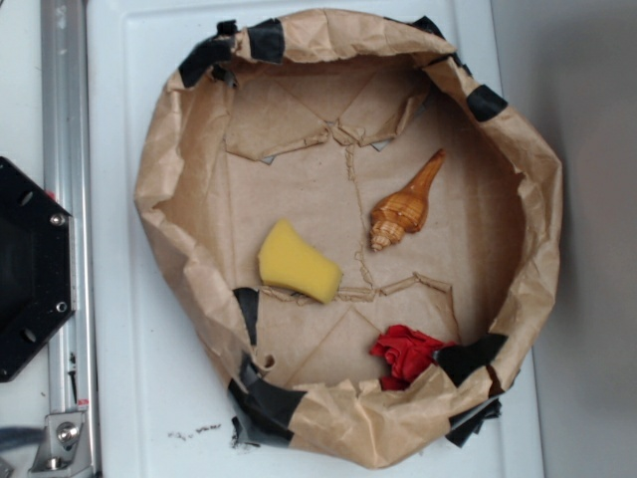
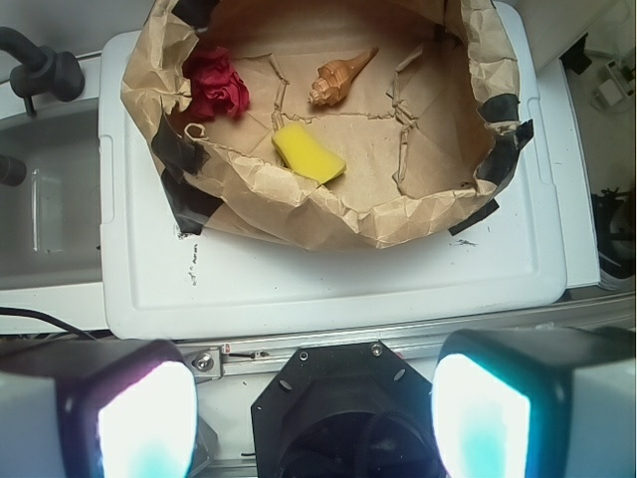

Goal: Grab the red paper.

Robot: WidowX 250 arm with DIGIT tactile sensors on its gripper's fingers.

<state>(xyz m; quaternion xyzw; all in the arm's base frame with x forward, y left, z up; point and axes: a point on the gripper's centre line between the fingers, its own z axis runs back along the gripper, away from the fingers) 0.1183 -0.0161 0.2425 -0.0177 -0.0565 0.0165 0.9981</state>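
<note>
The red paper (image 1: pixel 406 354) lay inside the brown paper bag (image 1: pixel 159 169), tucked against its wall near a patch of black tape (image 1: pixel 468 357), well apart from the yellow sponge (image 1: pixel 297 262) and the seashell (image 1: pixel 406 206). In the wrist view the gripper (image 2: pixel 314 418) hung high above the white table (image 2: pixel 328 284) with its fingers (image 2: pixel 144 418) spread wide and empty. A good grasp probably meant descending just inside the wall, straddling the wad and keeping clear of the bag's rim.
</note>
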